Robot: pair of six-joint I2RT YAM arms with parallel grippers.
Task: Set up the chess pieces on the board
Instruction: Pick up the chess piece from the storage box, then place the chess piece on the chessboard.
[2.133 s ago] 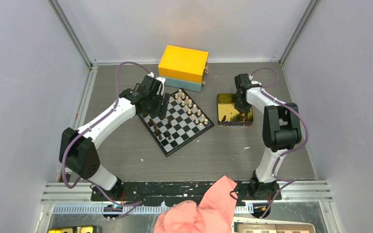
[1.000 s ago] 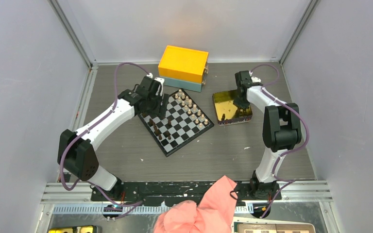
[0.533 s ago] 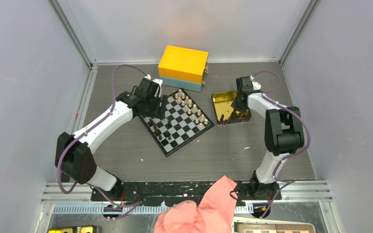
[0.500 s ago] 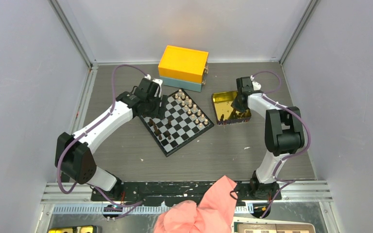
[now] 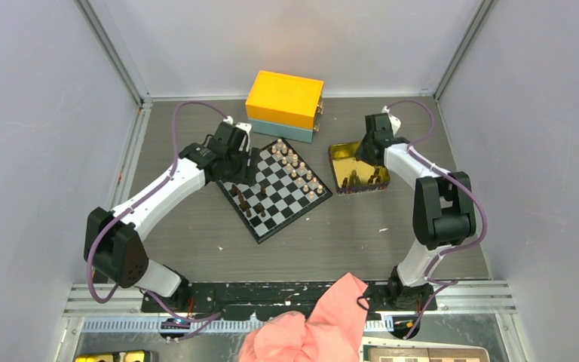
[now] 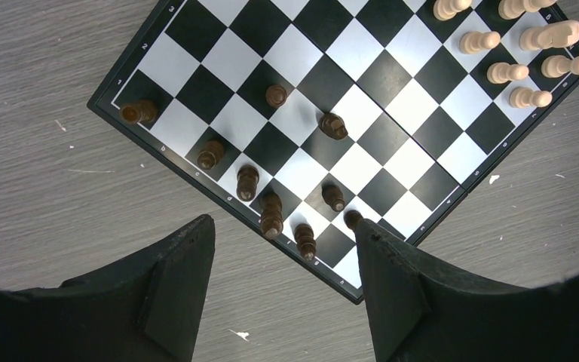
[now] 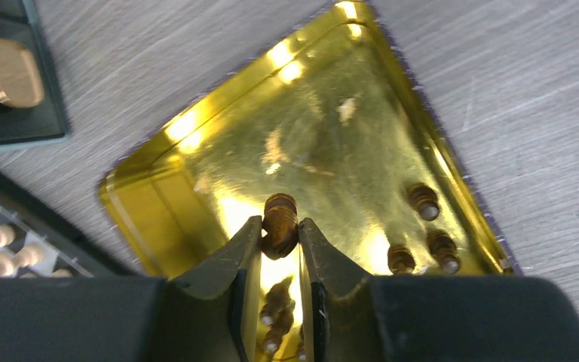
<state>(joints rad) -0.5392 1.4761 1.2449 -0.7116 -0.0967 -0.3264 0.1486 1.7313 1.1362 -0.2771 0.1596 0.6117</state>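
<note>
My right gripper (image 7: 280,230) is clenched on one dark chess piece (image 7: 280,211), pinched between both fingertips over the gold tin (image 7: 324,136). Three more dark ones lie loose in the tin's right corner, and at least one more shows in the gap between my fingers. My left gripper (image 6: 283,226) is spread wide and holds nothing, hovering over the near edge of the board (image 6: 383,138). On the board I count nine dark pieces (image 6: 271,213) and seven light pieces (image 6: 507,72) at the far corner, with others possibly cut off.
</note>
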